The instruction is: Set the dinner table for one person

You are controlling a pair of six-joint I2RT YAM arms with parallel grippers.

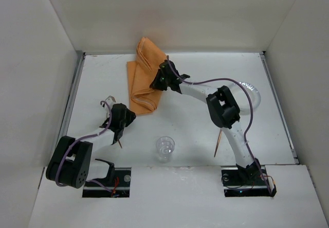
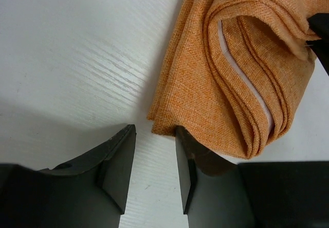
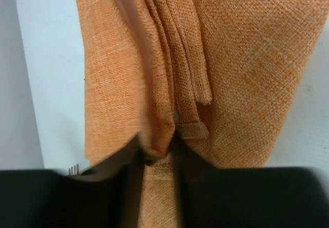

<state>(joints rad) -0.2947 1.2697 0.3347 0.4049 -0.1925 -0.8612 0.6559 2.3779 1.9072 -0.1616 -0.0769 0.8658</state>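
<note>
The orange cloth mat (image 1: 143, 81) lies folded and bunched at the back middle of the white dinner table (image 1: 216, 79). My right gripper (image 1: 163, 80) is shut on a fold of the mat's right edge; in the right wrist view the fold (image 3: 157, 135) sits pinched between the gripper (image 3: 159, 153). My left gripper (image 1: 125, 119) is open and empty, low over the table, its right fingertip just touching the mat's near corner (image 2: 162, 125). In the left wrist view the gripper (image 2: 155, 133) shows bare table between its jaws.
A clear glass (image 1: 165, 147) stands at the near middle. A utensil with a thin brown handle (image 1: 219, 142) lies by the right arm. A metal utensil (image 1: 106, 103) lies just left of the left gripper. Metal rails (image 1: 72, 99) edge the table.
</note>
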